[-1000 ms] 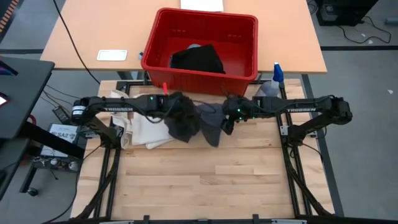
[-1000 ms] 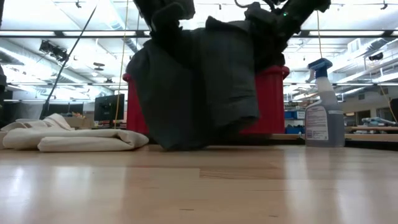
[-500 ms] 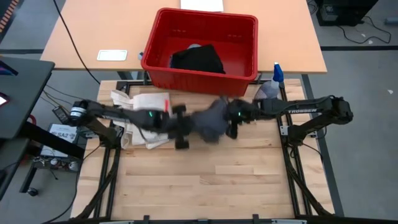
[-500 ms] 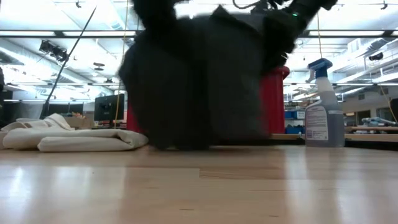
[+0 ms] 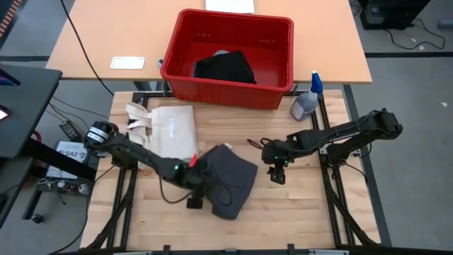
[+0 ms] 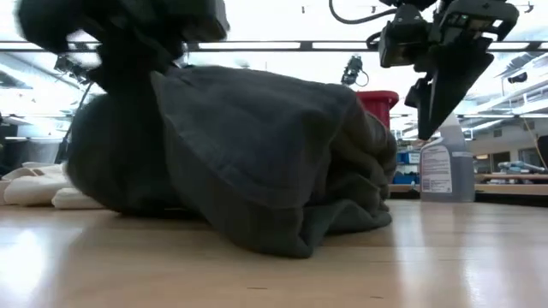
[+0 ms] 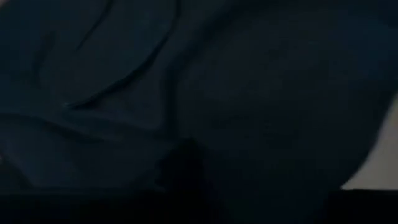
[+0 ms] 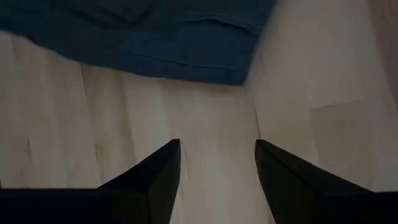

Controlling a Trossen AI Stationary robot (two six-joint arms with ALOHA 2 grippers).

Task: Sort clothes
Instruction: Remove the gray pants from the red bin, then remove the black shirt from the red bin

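Since a second ago you have brought the charcoal shorts (image 5: 230, 180) down from between the two arms: they hung in the air in front of the red bin (image 5: 279, 78) then, and now they lie crumpled on the wooden surface (image 5: 297, 212), toward the front and left of its middle. Your left end effector (image 5: 195, 197) is at the shorts' left edge, low over the surface; its wrist view is filled with dark cloth, so you cannot tell whether its fingers are apart or pressed together. Your right end effector (image 5: 277, 174) has let go and hangs just right of the shorts, clear of them, with its fingers (image 8: 158, 180) spread and only bare wood between them. In the low view it floats above the surface beside the heap. A black piece (image 5: 225, 67) sits inside the bin. The cream tote bag (image 5: 170, 131) lies flat behind the shorts, and a spray bottle (image 5: 306, 105) stands near the bin's right corner.
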